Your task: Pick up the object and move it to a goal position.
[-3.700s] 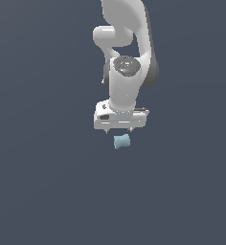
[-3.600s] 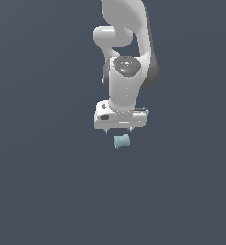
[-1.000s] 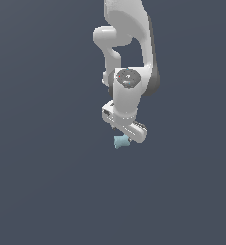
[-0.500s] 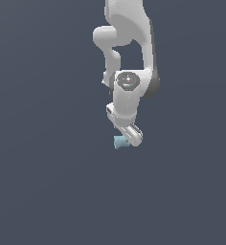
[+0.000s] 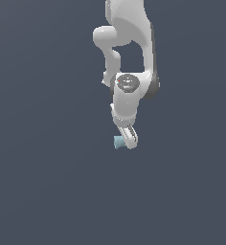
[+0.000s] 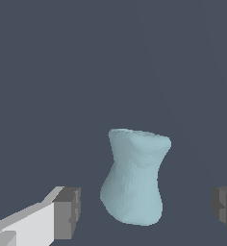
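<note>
The object (image 6: 134,178) is a pale teal-blue block with pinched sides, standing on the dark grey floor. In the exterior view the object (image 5: 118,142) shows just beside the low end of the white arm, on the exterior view's left of the hand. My gripper (image 6: 144,211) is open, and the object stands between the two dark finger pads (image 6: 67,211) with a clear gap on each side. In the exterior view my gripper (image 5: 129,141) is seen edge-on, low at the object's level, and partly hides it.
The floor (image 5: 48,191) is a plain dark grey surface all around. The white arm (image 5: 131,52) rises above the hand toward the top of the exterior view. Nothing else shows.
The hand has turned about its vertical axis from broadside to edge-on and has come down around the object. The object has stayed in place.
</note>
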`<control>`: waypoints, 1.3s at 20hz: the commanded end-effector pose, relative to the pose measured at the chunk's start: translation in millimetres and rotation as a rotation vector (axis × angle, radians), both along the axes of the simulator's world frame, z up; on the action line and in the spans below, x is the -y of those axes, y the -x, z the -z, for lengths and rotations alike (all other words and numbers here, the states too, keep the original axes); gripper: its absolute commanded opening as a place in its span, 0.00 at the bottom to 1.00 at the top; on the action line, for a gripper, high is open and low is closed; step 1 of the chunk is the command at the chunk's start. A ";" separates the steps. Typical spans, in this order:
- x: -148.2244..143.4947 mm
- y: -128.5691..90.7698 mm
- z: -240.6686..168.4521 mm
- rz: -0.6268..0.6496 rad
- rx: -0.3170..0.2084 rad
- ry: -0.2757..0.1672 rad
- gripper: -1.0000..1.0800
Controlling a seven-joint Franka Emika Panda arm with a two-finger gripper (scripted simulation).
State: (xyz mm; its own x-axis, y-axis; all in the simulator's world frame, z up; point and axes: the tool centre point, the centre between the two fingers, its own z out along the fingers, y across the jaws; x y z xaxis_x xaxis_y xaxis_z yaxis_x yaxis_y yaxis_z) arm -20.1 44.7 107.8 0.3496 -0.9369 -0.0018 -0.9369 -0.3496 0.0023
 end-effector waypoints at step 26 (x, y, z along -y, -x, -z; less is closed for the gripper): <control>0.3 3.1 50.7 0.132 0.003 0.001 0.96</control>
